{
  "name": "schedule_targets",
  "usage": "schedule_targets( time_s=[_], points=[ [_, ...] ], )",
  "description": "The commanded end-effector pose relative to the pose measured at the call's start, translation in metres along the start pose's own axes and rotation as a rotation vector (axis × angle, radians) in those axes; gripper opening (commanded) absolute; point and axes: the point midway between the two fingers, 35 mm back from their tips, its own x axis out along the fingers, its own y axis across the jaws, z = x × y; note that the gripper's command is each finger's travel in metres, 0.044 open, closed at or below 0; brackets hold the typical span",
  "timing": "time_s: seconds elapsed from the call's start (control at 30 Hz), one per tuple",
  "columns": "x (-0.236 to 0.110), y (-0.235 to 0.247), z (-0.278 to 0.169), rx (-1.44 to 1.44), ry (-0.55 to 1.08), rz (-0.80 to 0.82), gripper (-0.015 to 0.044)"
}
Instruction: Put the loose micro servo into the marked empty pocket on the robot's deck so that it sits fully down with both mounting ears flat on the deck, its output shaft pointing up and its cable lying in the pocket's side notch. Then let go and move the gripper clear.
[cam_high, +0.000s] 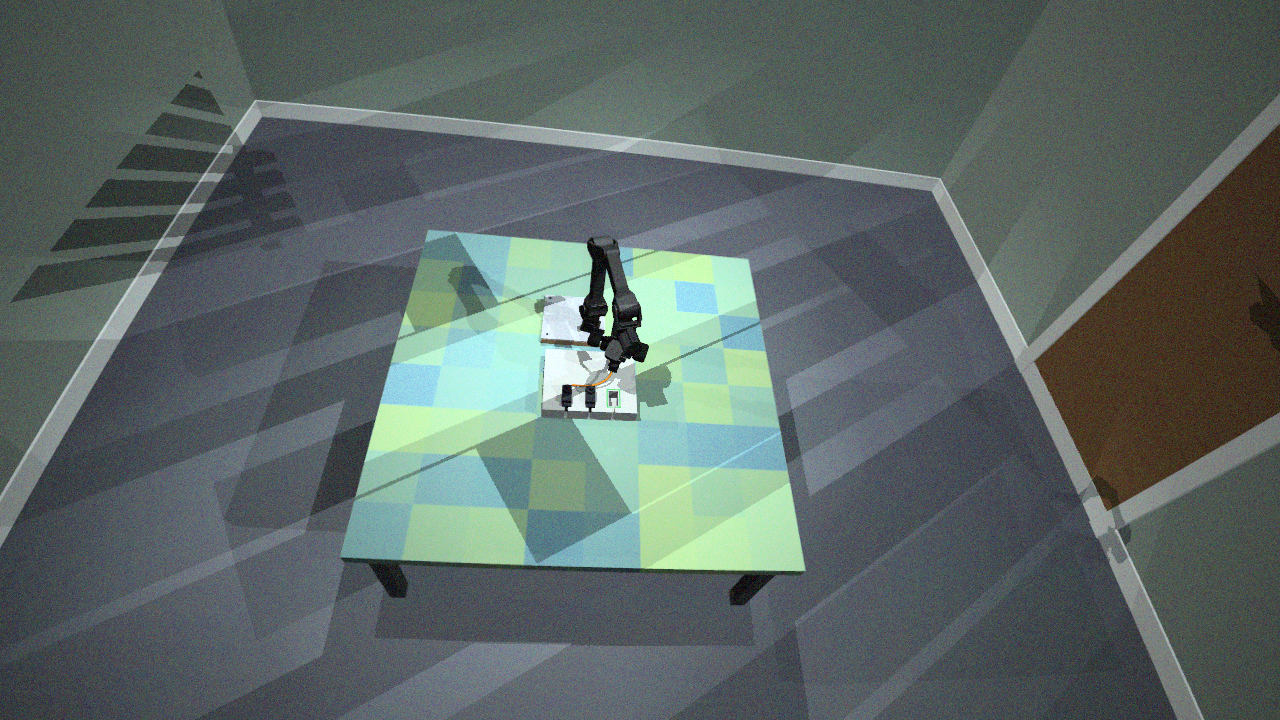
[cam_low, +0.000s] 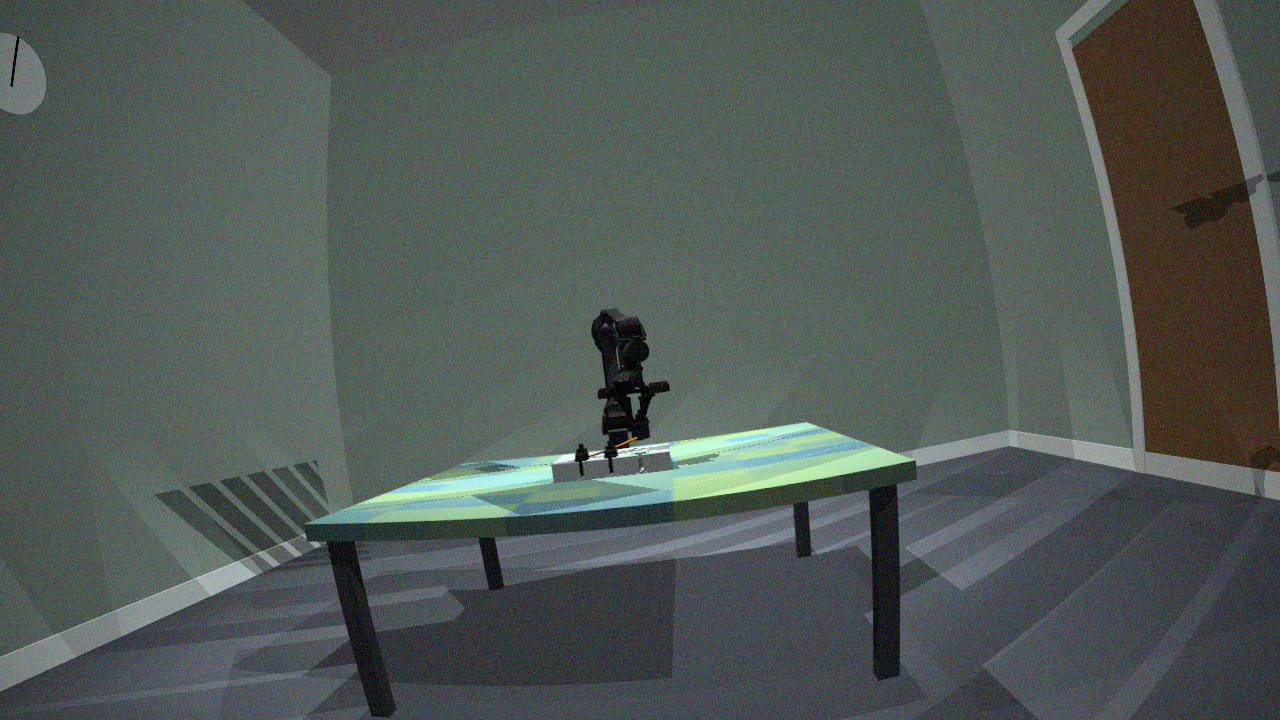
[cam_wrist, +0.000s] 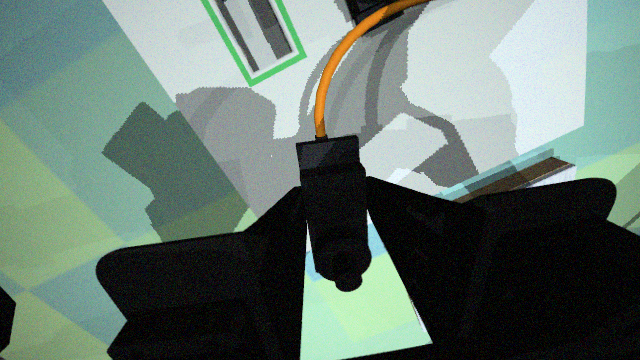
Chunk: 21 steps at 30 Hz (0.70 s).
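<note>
My gripper is shut on the black micro servo, held in the air above the white deck. Its orange cable curves away over the deck. The marked empty pocket, outlined in green, lies at the top left of the wrist view, ahead and to the left of the servo. Two other black servos sit in the deck's pockets beside it.
A second white plate with a brown edge lies behind the deck by the arm's base. The chequered green and blue table carries everything.
</note>
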Motion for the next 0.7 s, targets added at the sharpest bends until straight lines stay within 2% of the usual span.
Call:
schedule_targets(
  time_s=[0.0,0.2,0.47,0.67],
  points=[
    [-0.002,0.002,0.002,-0.139,-0.007,0.010,0.0000],
    [-0.002,0.002,0.002,-0.321,-0.008,0.009,0.0000],
    [-0.002,0.003,0.004,-0.327,-0.008,0.009,0.0000],
    [-0.003,0.009,0.023,-0.327,-0.010,0.009,0.0000]
  ],
)
